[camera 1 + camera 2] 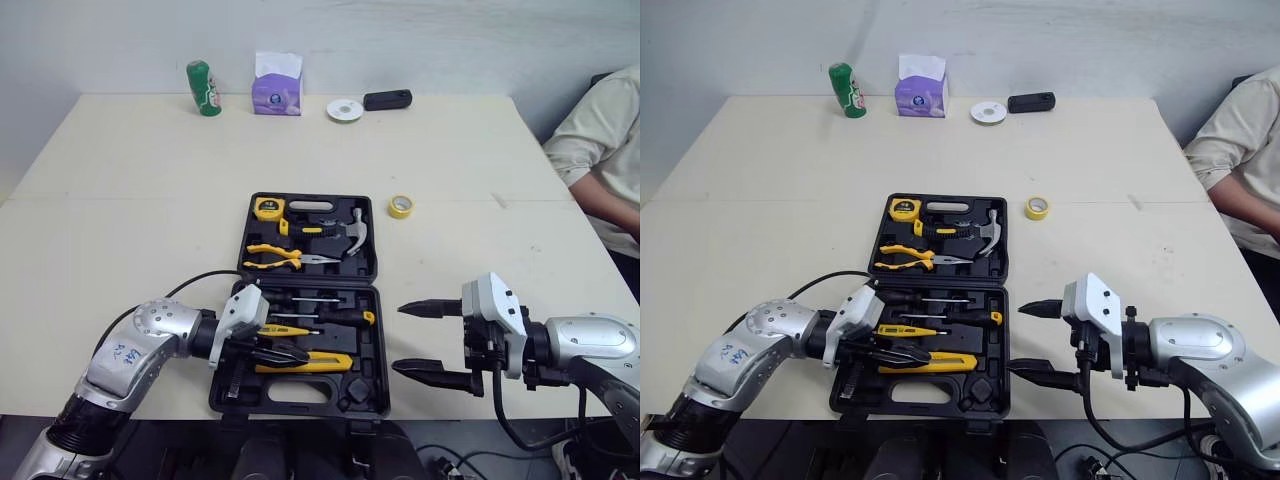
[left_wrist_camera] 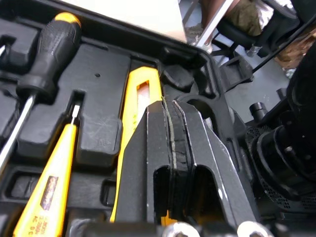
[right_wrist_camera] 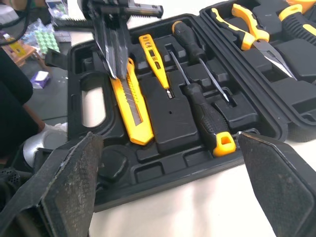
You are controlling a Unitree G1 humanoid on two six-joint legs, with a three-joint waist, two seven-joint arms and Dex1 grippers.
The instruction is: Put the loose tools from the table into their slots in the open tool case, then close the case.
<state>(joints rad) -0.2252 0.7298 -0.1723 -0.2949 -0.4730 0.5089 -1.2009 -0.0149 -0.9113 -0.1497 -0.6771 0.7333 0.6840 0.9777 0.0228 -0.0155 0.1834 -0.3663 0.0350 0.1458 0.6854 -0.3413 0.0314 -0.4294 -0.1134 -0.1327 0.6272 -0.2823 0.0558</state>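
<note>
The black tool case [image 1: 358, 385] lies open at the table's near middle. Its far half holds a tape measure [image 1: 269, 208], a hammer [image 1: 352, 232] and yellow pliers [image 1: 285, 258]. In the near half lie screwdrivers [image 1: 345, 316], a yellow tester [image 1: 290, 330] and a yellow utility knife [image 1: 325, 362]. My left gripper [image 1: 295, 353] is shut, its tips resting over the knife [image 2: 140, 94] with nothing between the fingers [image 2: 170, 128]. Just right of the case, my right gripper [image 1: 398, 338] stands open and empty. A small yellow tape roll [image 1: 401, 206] lies loose on the table right of the lid.
Along the far edge stand a green can [image 1: 204, 88], a purple tissue box [image 1: 277, 88], a white tape roll [image 1: 345, 110] and a black device [image 1: 387, 99]. A person [image 1: 605, 150] sits at the right side. The case sits close to the table's front edge.
</note>
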